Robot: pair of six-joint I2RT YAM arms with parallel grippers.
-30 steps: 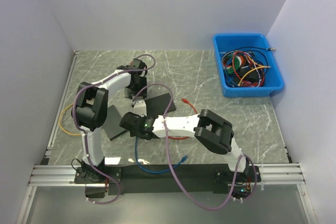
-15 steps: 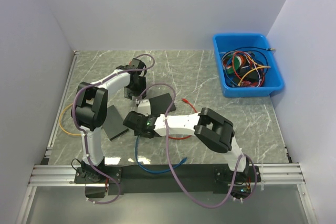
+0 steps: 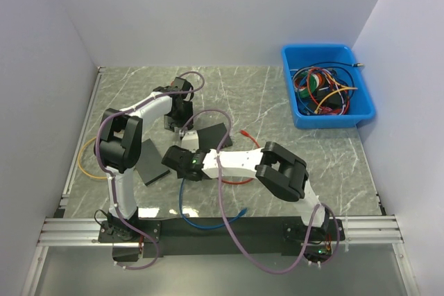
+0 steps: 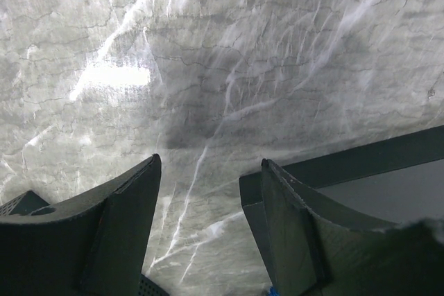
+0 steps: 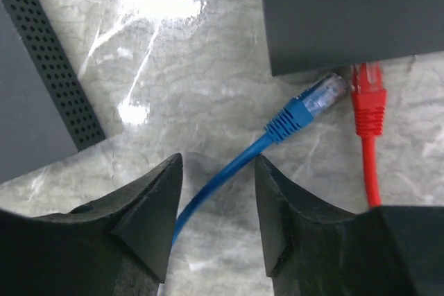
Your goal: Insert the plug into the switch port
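Our spread, empty right gripper [image 5: 216, 166] straddles the blue cable [image 5: 239, 159] beside the switch [image 5: 347, 12]; its plug [image 5: 316, 98] seems unseated, so we grasp next.

I see a grey marbled worktop [image 3: 277, 95] boxed in by a plain white back wall [image 3: 208, 12], left wall [image 3: 35, 116] and right wall [image 3: 409, 123]. An aluminium rail [image 3: 374, 230] runs along its near edge. Bright glare [image 4: 111, 74] sits on the stone in the left wrist view.
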